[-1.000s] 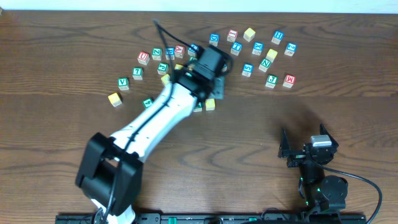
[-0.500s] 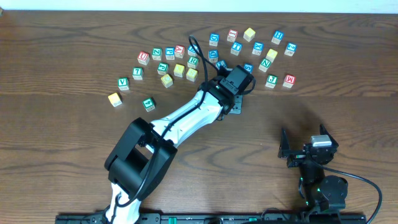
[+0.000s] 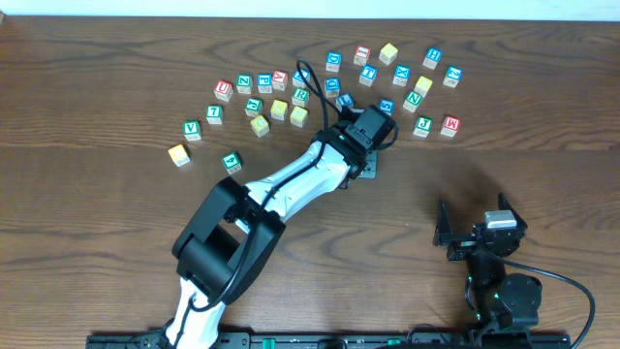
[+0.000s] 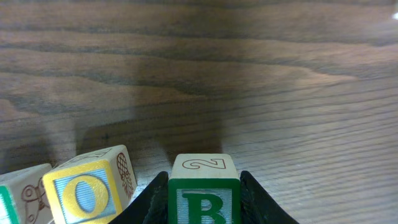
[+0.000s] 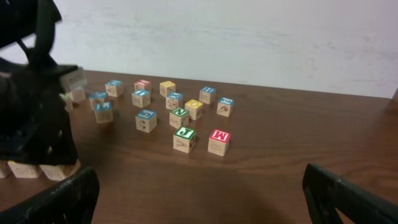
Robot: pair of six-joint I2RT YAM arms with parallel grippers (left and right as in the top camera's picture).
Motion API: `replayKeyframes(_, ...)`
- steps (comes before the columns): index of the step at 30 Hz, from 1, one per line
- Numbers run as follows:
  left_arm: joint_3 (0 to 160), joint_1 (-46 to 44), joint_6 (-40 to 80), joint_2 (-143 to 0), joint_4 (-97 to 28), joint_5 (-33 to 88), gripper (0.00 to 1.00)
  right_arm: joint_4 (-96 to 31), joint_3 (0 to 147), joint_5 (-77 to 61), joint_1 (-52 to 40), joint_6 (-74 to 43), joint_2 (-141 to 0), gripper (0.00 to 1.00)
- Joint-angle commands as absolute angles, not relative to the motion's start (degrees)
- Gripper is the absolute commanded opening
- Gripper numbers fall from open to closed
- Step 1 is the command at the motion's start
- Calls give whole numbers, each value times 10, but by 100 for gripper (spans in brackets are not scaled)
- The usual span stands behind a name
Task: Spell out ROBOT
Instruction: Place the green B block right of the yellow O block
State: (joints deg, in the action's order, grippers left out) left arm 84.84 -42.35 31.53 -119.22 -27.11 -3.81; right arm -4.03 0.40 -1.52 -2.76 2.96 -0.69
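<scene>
**B arrives beside the O**

A second ago the left arm was over the scattered cubes. Now we see it swung right, above bare table (image 4: 261, 81). The left gripper (image 4: 203, 186) has its fingers clenched on the green-bordered B cube (image 4: 203, 202), just right of the yellow O cube (image 4: 84, 193). A half-seen cube (image 4: 18, 198) lies further left. We cannot tell whether B touches the wood. We judge this to be the third letter going down, with O and T left. The right gripper (image 3: 473, 225) is spread wide, empty, well apart.
</scene>
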Motion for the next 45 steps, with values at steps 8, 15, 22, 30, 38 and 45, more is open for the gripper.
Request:
replayKeyframes(8,846,-407,319,-1206,-262,-57,30,-43,3,-17,-31,22,-4,99)
replayKeyframes(15,846,-406,319,-1217,-257,-57,30,-43,3,-17,-31,22,-4,99)
replayKeyframes(22,846,-406,319,-1217,-258,-56,40,-43,3,-17,-31,22,-4,99)
replayKeyframes(30,846,-406,319,-1217,-257,-50,42,-43,3,-17,-31,22,-4,99)
replayKeyframes(38,856,-405,309,-1194,-262,-39,42,-43,3,-17,-31,22,-4,99)
replayKeyframes(45,856,-401,251,-1121,-265,-42,42,-43,3,-17,-31,22,-4,99)
